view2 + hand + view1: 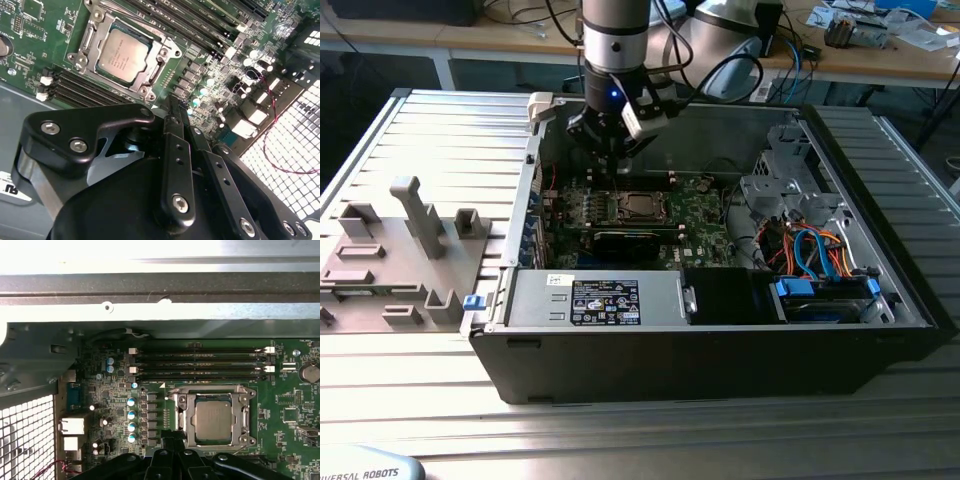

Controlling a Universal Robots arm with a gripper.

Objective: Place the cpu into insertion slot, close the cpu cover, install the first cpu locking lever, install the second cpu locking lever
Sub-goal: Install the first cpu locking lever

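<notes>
- Cpu (121,55) sat flat in the insertion slot (180,416) on the green motherboard (700,215), its dull silver top facing up out of the open computer case (880,200).
- Being square, the chip had no long axis; its edges ran parallel to the socket rim.
- Cpu cover (246,415) lay down around the chip, framing it in both wrist views.
- Memory slots (200,365) ran lengthwise along two opposite sides of the socket, parallel to its edge.
- Gripper (612,150) hung above the board at about 11 o'clock from the socket in the exterior view, grasping nothing; its fingers (176,150) appeared pressed together.
</notes>
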